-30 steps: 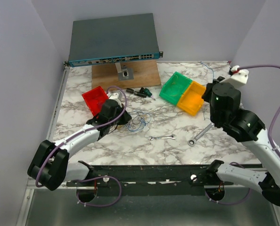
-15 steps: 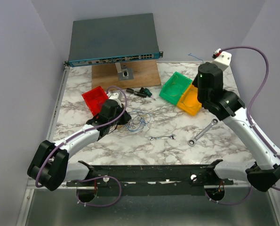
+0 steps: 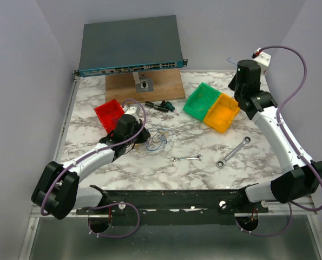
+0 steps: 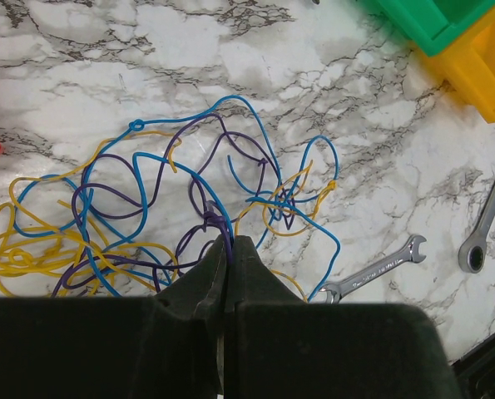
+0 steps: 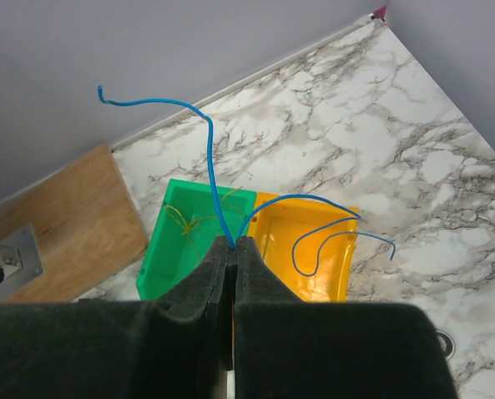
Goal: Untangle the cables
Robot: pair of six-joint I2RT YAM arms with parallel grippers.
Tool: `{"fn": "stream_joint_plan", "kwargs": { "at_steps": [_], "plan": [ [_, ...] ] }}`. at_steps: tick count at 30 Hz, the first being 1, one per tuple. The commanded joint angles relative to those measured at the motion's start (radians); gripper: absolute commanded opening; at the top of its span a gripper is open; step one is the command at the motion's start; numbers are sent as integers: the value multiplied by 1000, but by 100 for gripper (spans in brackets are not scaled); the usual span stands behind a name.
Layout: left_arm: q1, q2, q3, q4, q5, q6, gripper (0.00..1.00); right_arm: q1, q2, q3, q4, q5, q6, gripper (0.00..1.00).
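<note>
My left claw (image 4: 227, 243) sat low over the bench (image 3: 150, 168). Its jaws were pinched together on a strand or two at the near edge of the tangled cables (image 3: 159, 138). They were a loose knot of blue, yellow and purple wire, lying on the marble between the red bin (image 3: 107, 114) and a small wrench (image 3: 186, 158). My right claw (image 5: 235, 243) was raised at the far right, clamped on a blue cable (image 5: 211, 166) whose ends curled free above and beside the pads. Beneath it sat the green bin (image 5: 160, 266), with a thin yellow wire (image 5: 185, 223) inside, touching the yellow bin (image 5: 334, 274). A longer wrench (image 3: 232, 151) lay nearer me.
</note>
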Motion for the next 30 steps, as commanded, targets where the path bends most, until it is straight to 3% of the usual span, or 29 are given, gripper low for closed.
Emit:
{"fn": "stream_joint_plan", "kwargs": {
  "at_steps": [1, 13, 30],
  "plan": [
    [0, -15, 3, 12, -25, 18, 0, -10, 13, 43, 34, -67, -5, 1],
    [0, -23, 3, 7, -40, 18, 0, -10, 41, 158, 11, -85, -51, 1],
    [-1, -35, -1, 7, -41, 19, 0, -77, 32, -358, 181, -152, 115, 1]
  ]
}}
